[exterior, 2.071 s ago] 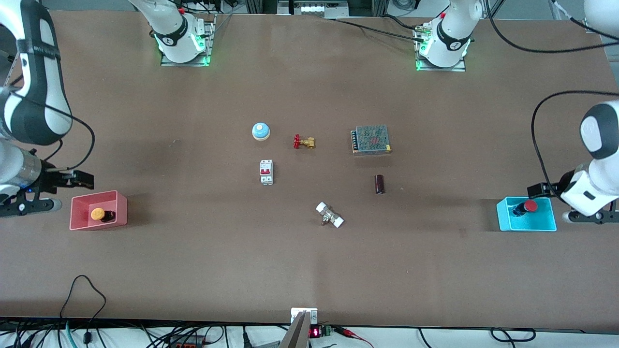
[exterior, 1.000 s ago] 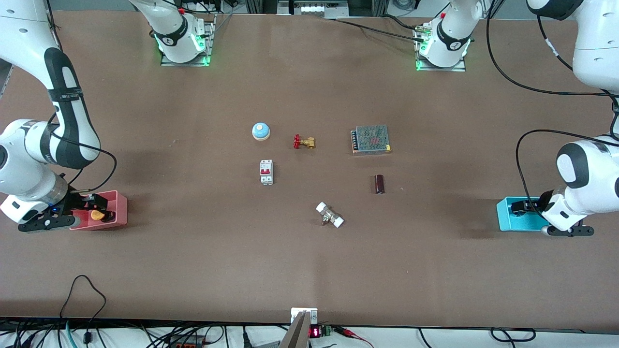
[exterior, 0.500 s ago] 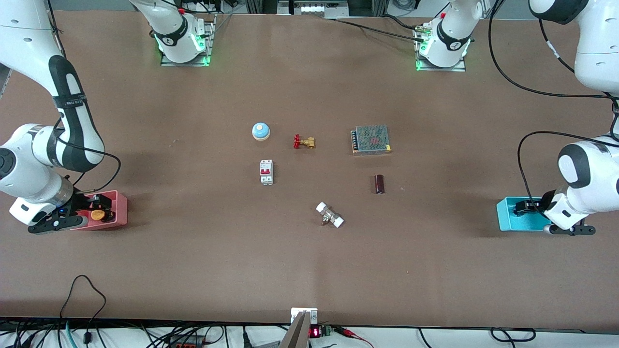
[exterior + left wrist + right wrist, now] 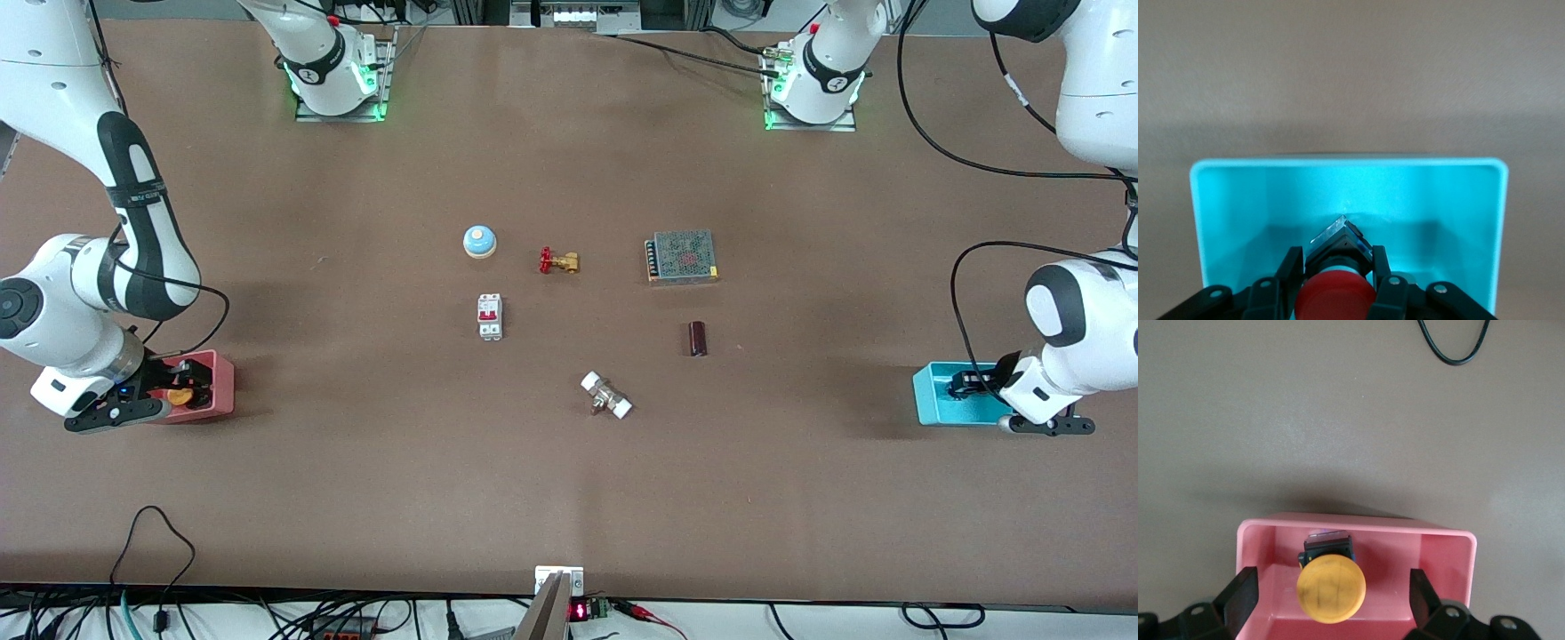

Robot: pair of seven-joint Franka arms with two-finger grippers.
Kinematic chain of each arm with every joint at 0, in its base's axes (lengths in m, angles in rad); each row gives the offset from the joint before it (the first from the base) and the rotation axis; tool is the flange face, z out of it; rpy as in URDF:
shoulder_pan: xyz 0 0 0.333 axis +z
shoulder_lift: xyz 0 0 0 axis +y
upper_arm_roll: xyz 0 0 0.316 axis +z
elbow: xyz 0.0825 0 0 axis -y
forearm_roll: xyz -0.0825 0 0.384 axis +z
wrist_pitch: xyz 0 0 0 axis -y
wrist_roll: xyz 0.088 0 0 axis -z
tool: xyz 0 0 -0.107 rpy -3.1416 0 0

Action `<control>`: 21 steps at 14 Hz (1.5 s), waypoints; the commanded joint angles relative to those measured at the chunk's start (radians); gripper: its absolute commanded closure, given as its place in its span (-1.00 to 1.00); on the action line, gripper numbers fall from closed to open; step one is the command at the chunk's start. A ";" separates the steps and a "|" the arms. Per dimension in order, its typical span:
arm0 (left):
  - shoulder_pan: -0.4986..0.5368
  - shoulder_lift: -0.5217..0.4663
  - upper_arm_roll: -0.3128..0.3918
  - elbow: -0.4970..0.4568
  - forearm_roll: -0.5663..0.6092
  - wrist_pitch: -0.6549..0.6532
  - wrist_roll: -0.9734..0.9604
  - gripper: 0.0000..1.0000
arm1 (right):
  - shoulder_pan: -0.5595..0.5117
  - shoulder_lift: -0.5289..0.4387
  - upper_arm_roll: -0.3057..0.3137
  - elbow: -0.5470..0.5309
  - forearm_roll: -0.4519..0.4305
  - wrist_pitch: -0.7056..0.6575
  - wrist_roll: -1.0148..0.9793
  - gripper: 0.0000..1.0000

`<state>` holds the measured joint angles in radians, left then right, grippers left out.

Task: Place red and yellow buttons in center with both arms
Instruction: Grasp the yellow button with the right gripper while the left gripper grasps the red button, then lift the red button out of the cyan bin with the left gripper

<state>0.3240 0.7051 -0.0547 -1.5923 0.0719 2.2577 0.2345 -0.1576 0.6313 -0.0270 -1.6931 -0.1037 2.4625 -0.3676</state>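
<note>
Red and yellow buttons are both unlifted, each in a tray at its own end of the counter; I read both arms as mid-pick.

Both arms, largest elements: my right arm reaches down to the pink tray at its end of the counter; my left arm reaches down to the cyan tray at the other end. The center, where the hardware parts lie scattered, holds neither button.

Trays: each holds one button, the cyan one also a hand.

Hands: the right hand is above the pink tray, fingers spread wide, one on each side of the yellow button and clear of it. The left hand is inside the cyan tray, fingers tight against both sides of the red button, which I judge to be gripped.

Buttons: each stands upright, long axis vertical, running from the cap to the body. The cap faces the wrist camera; the body points toward the tray floor.

Risks, as I judge them: the round cap may roll or slip as the right fingers close, leaving a skewed hold. A finger may catch a tray wall on the lift and drag the light tray along. The left grip sits near the cap, so the red button may pivot.
</note>
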 commanded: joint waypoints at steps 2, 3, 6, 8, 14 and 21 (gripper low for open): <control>-0.051 -0.094 -0.004 0.067 0.005 -0.149 0.017 0.48 | -0.020 0.002 0.018 0.000 -0.002 0.012 -0.019 -1.00; -0.074 -0.110 -0.004 0.112 0.005 -0.226 0.012 0.48 | -0.020 0.005 0.018 0.000 -0.002 0.013 -0.020 -1.00; -0.166 -0.139 -0.007 0.178 0.003 -0.393 -0.013 0.47 | -0.026 0.011 0.018 0.000 0.012 0.018 -0.024 -1.00; -0.218 -0.154 -0.028 0.169 -0.012 -0.499 -0.041 0.47 | -0.026 0.016 0.018 0.000 0.012 0.029 -0.024 -1.00; -0.255 -0.163 -0.158 -0.018 -0.044 -0.391 -0.211 0.72 | -0.026 0.021 0.025 0.001 0.013 0.035 -0.022 -0.99; -0.249 -0.234 -0.160 -0.291 -0.043 -0.115 -0.195 0.72 | -0.026 0.024 0.032 0.004 0.025 0.046 -0.024 -0.98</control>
<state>0.0628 0.5398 -0.2149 -1.8012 0.0408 2.1041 0.0260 -0.1683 0.6506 -0.0116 -1.6930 -0.0948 2.4961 -0.3681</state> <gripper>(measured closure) 0.533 0.004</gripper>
